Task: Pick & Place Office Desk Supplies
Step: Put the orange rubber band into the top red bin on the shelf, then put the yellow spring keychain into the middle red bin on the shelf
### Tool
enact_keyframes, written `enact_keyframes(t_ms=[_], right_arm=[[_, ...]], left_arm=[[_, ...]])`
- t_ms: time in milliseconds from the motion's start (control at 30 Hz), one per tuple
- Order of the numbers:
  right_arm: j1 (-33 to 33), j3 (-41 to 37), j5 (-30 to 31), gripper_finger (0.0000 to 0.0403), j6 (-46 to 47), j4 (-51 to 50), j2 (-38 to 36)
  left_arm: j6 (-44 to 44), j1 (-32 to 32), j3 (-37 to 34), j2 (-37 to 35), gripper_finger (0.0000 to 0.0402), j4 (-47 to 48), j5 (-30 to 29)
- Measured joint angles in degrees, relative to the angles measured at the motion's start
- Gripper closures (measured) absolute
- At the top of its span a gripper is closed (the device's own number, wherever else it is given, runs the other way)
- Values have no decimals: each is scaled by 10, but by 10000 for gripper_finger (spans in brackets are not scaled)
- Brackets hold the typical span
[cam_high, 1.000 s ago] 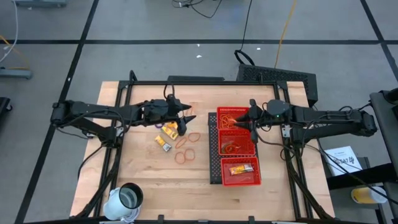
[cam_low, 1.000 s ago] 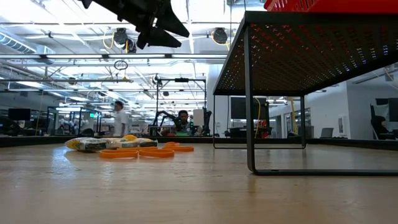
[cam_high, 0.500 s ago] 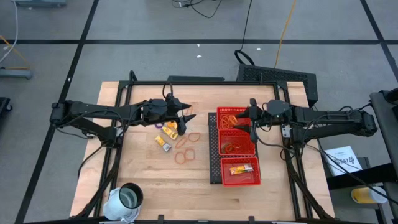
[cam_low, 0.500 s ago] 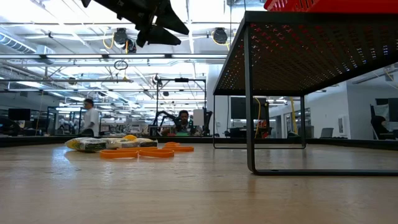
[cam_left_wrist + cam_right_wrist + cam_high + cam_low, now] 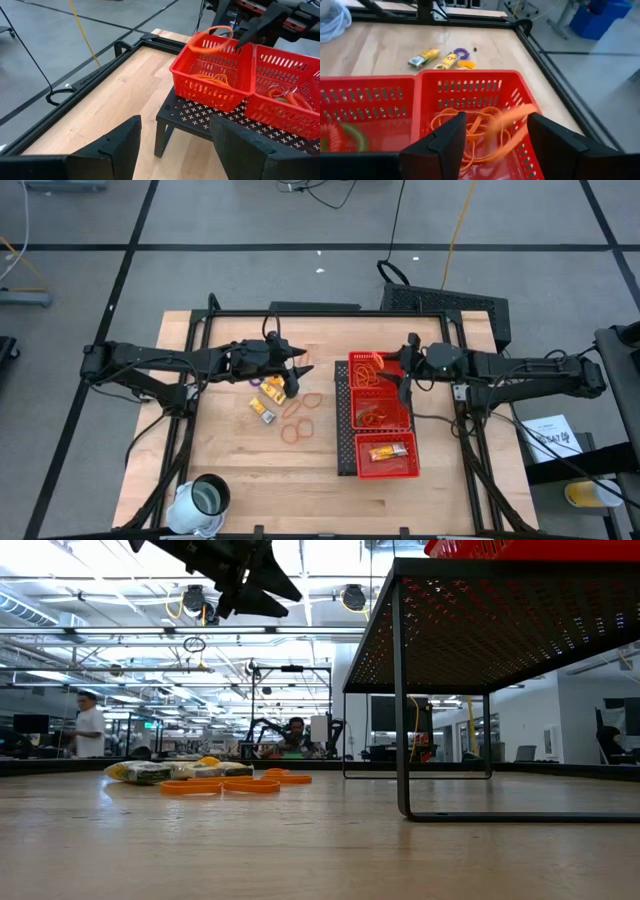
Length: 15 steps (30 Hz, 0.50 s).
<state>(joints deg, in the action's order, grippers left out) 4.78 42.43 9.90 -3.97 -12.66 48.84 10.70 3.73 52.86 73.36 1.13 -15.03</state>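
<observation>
Right gripper [image 5: 403, 380] spread open over the red tray [image 5: 381, 466], holding nothing
An orange rubber band [image 5: 211, 39] hung loose above the end compartment; left gripper [image 5: 298, 371] stood open near packets [image 5: 266, 404]

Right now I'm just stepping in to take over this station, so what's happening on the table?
The robot is sorting desk supplies into a red tray raised on a black stand. The right pincer stands open over the tray's end compartment, and an orange rubber band is dropping loose into it onto other bands. The left pincer is open too, hovering over the rubber bands and yellow packets left on the wood.
</observation>
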Motion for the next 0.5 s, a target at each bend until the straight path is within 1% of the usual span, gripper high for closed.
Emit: enact_keyframes(t_ms=[67,167,400,500], right_arm=[[0,0,-25,204,2,0,0],[-1,0,-25,202,6,7,0],[0,0,-28,205,73,-2,-3],[0,0,-38,206,76,-13,-7]], left_arm=[[0,0,0,0,160,0,0],[0,0,0,0,160,0,0],[0,0,0,0,160,-1,0],[0,0,0,0,160,-1,0]])
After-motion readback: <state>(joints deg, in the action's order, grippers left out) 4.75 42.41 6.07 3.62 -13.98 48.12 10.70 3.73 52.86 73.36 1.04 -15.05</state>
